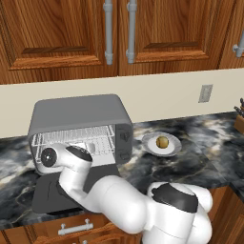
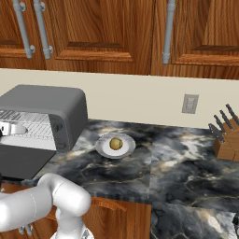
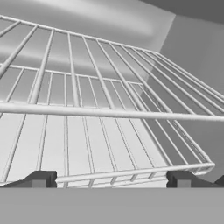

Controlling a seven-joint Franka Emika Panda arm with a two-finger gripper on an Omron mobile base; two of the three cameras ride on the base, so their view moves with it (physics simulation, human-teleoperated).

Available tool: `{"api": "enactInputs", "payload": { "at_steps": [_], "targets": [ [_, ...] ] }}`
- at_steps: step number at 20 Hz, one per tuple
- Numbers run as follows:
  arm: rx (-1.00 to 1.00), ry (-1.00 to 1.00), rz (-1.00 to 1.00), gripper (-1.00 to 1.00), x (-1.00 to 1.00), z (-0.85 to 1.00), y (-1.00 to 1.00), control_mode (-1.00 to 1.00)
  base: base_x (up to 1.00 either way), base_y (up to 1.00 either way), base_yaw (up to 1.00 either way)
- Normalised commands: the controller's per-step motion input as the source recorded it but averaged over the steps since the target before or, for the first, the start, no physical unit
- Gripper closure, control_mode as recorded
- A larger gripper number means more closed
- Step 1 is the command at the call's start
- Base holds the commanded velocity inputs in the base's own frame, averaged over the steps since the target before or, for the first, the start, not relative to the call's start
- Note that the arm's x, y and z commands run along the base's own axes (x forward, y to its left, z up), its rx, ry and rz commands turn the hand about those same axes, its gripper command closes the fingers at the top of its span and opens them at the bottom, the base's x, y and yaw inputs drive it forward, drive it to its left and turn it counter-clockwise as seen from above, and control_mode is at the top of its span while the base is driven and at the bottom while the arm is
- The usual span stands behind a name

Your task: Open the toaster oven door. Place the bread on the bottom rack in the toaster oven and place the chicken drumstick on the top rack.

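The grey toaster oven (image 1: 76, 112) (image 2: 46, 100) stands open on the counter. The toaster oven door (image 1: 47, 190) (image 2: 18, 161) lies folded down flat in front of it. My gripper (image 3: 111, 179) (image 1: 89, 147) is open at the oven mouth with nothing between its fingers. In the hand view the top rack (image 3: 109, 112) crosses the middle, and the bottom rack (image 3: 131, 170) lies just beyond the fingertips. Both racks look bare. The bread (image 1: 162, 142) (image 2: 115, 143) sits on a plate to the right of the oven. The chicken drumstick is out of view.
The grey plate (image 1: 148, 144) (image 2: 100, 147) rests on the dark marble counter beside the oven. A knife block (image 2: 226, 135) stands at the far right. Wooden cabinets hang above, and a wall outlet (image 1: 205, 93) is on the backsplash.
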Motion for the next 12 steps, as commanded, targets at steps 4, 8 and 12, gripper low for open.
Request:
{"api": "enactInputs", "payload": {
  "at_steps": [4, 8, 12],
  "targets": [
    [0.08, 0.02, -0.08, -1.00, 0.09, -0.07, 0.01, -1.00, 0.00, 0.00, 0.00],
    [0.07, 0.00, -0.06, -1.00, 0.06, -0.11, 0.03, -1.00, 0.00, 0.00, 0.00],
    [0.01, 0.01, -0.04, -1.00, 0.01, -0.17, 0.02, -1.00, 0.00, 0.00, 0.00]
  ]
}}
